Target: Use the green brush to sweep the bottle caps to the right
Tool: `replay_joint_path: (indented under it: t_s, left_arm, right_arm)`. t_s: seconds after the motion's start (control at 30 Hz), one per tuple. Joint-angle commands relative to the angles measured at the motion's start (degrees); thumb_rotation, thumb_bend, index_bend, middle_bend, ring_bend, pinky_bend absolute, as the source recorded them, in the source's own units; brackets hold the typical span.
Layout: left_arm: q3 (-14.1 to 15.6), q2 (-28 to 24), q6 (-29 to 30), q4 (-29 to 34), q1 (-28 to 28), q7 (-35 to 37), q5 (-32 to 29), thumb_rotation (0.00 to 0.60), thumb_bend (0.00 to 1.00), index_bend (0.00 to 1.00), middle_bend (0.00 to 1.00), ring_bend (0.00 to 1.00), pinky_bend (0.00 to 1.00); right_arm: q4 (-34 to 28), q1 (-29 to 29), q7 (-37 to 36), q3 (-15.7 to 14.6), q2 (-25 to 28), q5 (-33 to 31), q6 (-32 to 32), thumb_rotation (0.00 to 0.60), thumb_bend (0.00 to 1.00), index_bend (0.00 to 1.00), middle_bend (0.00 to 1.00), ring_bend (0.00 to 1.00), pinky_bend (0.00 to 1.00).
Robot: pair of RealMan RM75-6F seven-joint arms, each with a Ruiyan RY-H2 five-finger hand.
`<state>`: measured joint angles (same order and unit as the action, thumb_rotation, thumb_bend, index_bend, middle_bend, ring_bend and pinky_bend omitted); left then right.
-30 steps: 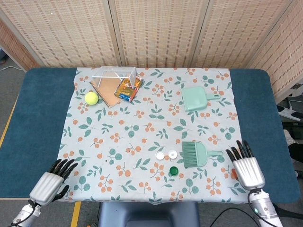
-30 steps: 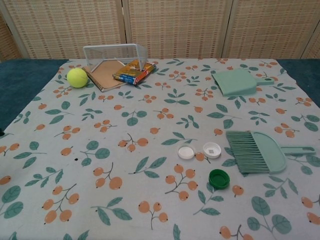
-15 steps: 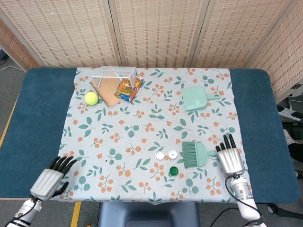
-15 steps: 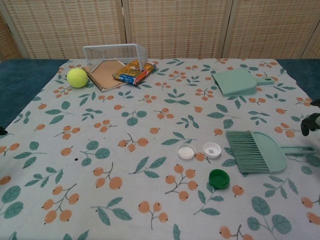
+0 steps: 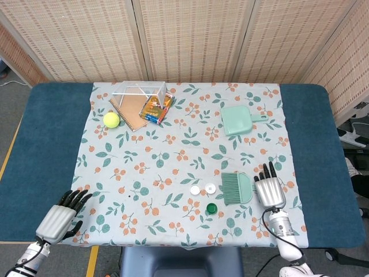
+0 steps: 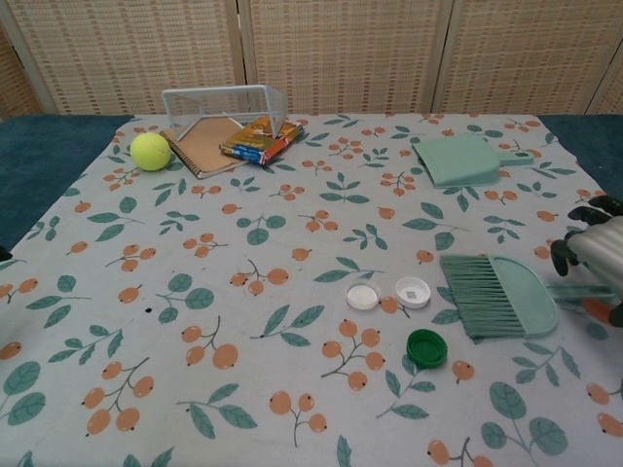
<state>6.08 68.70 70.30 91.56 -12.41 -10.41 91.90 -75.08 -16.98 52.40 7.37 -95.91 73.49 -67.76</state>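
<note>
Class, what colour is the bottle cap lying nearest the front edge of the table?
Dark green bottle cap, clearest in the chest view.

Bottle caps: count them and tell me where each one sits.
3. Two white caps lie side by side just left of the brush bristles; the green cap lies nearer the robot, below the bristles. None seems hidden.
</note>
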Motion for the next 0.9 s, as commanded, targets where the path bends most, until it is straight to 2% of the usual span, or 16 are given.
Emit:
replay_joint_path:
  t_s: [0.03,0.23,0.67,0.9]
  left_arm:
    - [0.0,0.0,-0.1,-0.1,-0.1,-0.1,-0.1,0.6,0.45,0.0,0.0,0.0,0.07]
    - [0.0,0.1,0.0,-0.1,-0.1,-0.2,-0.3,0.6,0.45,0.0,0.0,0.0,0.07]
    - [0.0,0.3,0.0,-0.1,-0.2,-0.8,-0.8,0.6,0.45,0.0,0.0,0.0,0.07]
    - [0.1,0.3,0.2,-0.2,-0.1,-1.0,-0.9,0.6,0.45,0.0,0.0,0.0,0.08]
  right_arm:
    - [0.4,-0.4,0.8,-0.2,-0.5,-0.7,0.0,0.6,0.27,0.4,0.34,0.08,0.0]
    - [0.9,-1.1,1.5,-0.4,-1.0,-2.4,0.1,0.6,0.28,0.41,0.35,0.09,0.0]
    - [2.3,-1.7,1.4,-1.5,-2.1,-4.1,-0.7,0.6,0.29,0.56,0.45,0.19,0.0]
    - [3.3,-1.8,-0.1,-1.6,-2.5,-5.0,-0.9,0.6,0.36,0.68,0.58,0.28,0.0]
